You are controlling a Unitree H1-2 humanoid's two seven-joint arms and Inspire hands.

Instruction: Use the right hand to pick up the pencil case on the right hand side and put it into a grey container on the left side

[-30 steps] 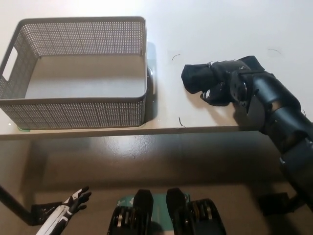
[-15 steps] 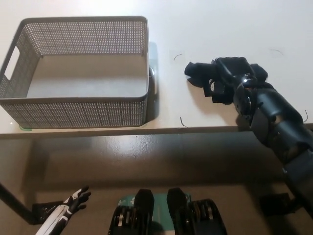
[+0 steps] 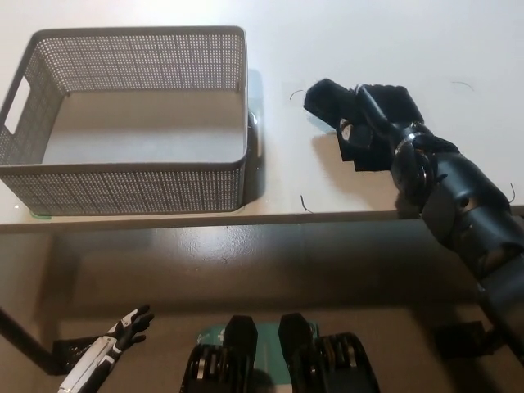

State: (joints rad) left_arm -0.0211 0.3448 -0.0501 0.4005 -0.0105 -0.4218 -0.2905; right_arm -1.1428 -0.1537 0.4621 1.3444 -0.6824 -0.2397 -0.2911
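Your right hand [image 3: 378,123] sat over the pencil case [image 3: 326,100] on the right part of the tabletop [image 3: 368,33], black on black, so the outline was hard to split. The fingers [image 3: 354,131] looked curled round the near end of the case, and its dark far end stuck out toward the upper left of the hand. Judged as a grasp, but whether the case was lifted or lying on the tabletop you could not tell from this steep view.

The grey container [image 3: 131,123] stood on the left side of the tabletop, well apart from the case, with bare tabletop between them. It looked empty: only its pale floor showed through the mesh walls.

Your left hand [image 3: 123,332] hung low at the lower left, below the tabletop edge, fingers spread and holding nothing, no part in the job.

Progress: reach done, grip apparently closed, so roughly the first part. Left to do: lift clear, carry leftward over the near wall of the container, lower, release. Watch point, as a guess: the grip was at one end, so the case might droop or swing during the carry.
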